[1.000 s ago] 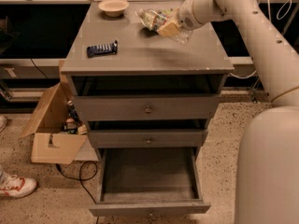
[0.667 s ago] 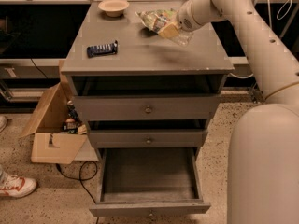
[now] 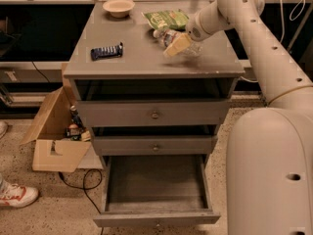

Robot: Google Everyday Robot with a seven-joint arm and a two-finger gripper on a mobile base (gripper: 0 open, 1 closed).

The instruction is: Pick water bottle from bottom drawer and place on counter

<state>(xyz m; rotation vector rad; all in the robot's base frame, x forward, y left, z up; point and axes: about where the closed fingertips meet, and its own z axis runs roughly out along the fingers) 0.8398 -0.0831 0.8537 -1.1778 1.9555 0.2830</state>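
Observation:
The water bottle (image 3: 169, 36), clear with a white cap, lies tilted at the right middle of the counter (image 3: 142, 60), cap pointing left. My gripper (image 3: 179, 43) reaches in from the right and is open at the bottle, low over the counter top. I cannot tell whether the bottle touches the surface. The bottom drawer (image 3: 156, 218) is pulled open below and its inside shows nothing.
On the counter lie a dark blue snack bar (image 3: 106, 51) at the left, a tan bowl (image 3: 119, 7) at the back left, and a green chip bag (image 3: 167, 18) behind the bottle. An open cardboard box (image 3: 54, 136) stands on the floor at the left. A shoe (image 3: 17, 196) is at the lower left.
My gripper has let go of the bottle and moved down and a little toward the front of the counter. The drawer and the other items have not moved.

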